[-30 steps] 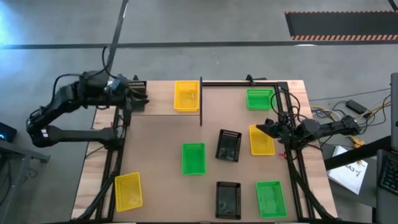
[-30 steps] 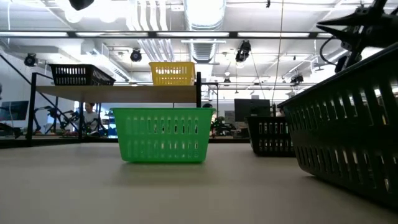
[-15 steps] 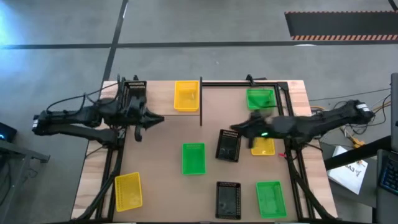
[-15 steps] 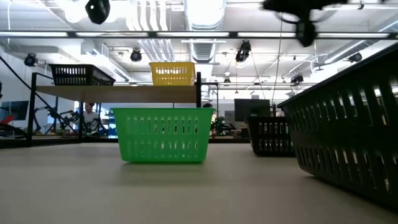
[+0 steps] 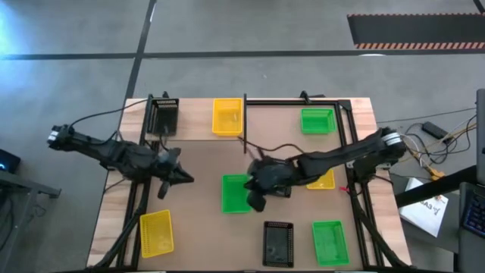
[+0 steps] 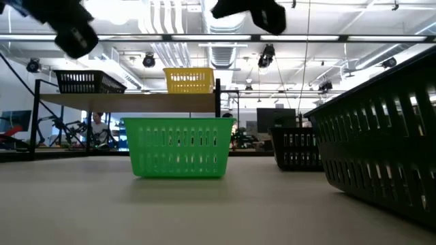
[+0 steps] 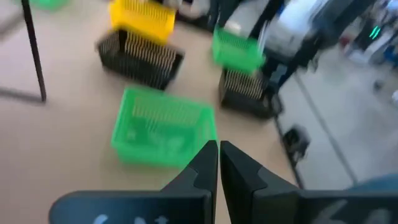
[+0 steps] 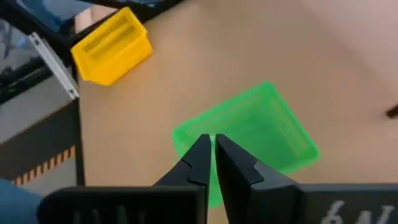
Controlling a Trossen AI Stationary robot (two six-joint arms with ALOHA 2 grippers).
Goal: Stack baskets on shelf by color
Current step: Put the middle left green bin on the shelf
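Left gripper (image 5: 184,179): out over the bare brown tabletop, left of the middle green basket; fingers pressed together, nothing between them.
Right gripper (image 5: 256,199): above the right edge of the middle green basket (image 5: 236,193); fingers nearly together, gripping nothing.
Shelf (image 5: 193,121): pale plank along the far edge, black frame around it.
On the shelf: black basket (image 5: 164,116) far left, yellow basket (image 5: 226,117) beside the upright post; each alone, unstacked, and empty.
On the table: green basket far right, yellow basket (image 5: 156,231) near left corner, black basket (image 5: 277,243) near centre, green basket (image 5: 329,242) near right, another yellow basket (image 5: 322,180) and black basket (image 5: 281,179) partly under the right arm.
Contents: every basket looks empty.
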